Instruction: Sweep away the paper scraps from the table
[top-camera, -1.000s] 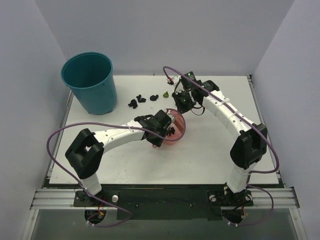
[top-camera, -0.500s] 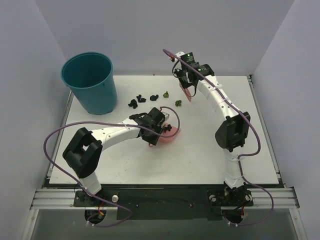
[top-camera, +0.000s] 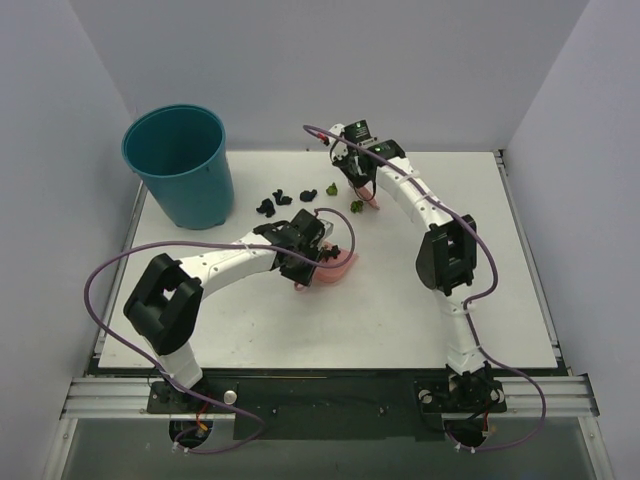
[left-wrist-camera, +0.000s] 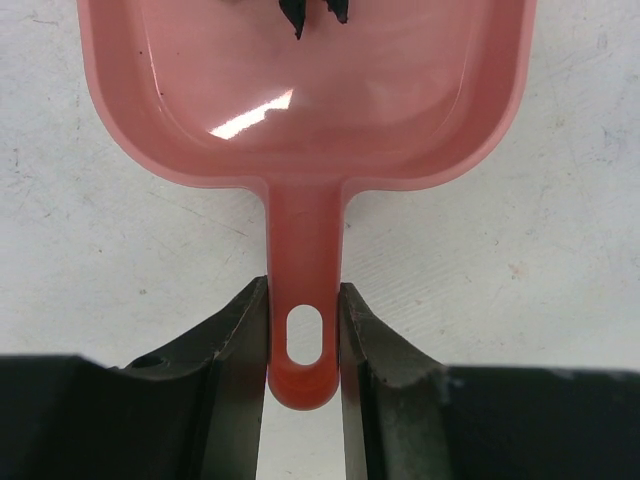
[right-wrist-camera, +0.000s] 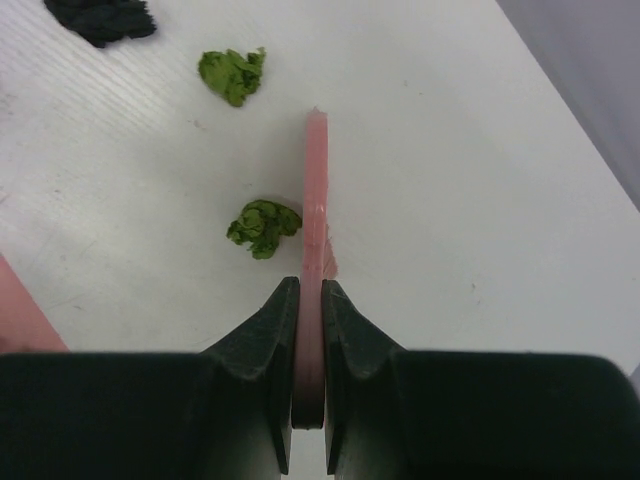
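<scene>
My left gripper (left-wrist-camera: 303, 300) is shut on the handle of the pink dustpan (left-wrist-camera: 150, 140), which lies flat on the table (top-camera: 400, 310) at mid-table (top-camera: 338, 268). Black paper scraps (left-wrist-camera: 310, 10) sit in its pan. My right gripper (right-wrist-camera: 310, 290) is shut on the pink brush (right-wrist-camera: 315, 190), held edge-on, its tip just right of a green scrap (right-wrist-camera: 263, 226). A second green scrap (right-wrist-camera: 232, 74) and a black one (right-wrist-camera: 100, 18) lie farther off. From above, the right gripper (top-camera: 362, 185) is at the table's far middle, with green scraps (top-camera: 356, 207) and black scraps (top-camera: 283, 197) to the left.
A teal bucket (top-camera: 180, 165) stands upright at the far left corner of the table. Pale walls close in the table on the left, back and right. The right arm's cable loops over the far edge.
The right arm has swung back, bringing the brush down beside the green scrap. The left arm has slid the dustpan a little to the left.
</scene>
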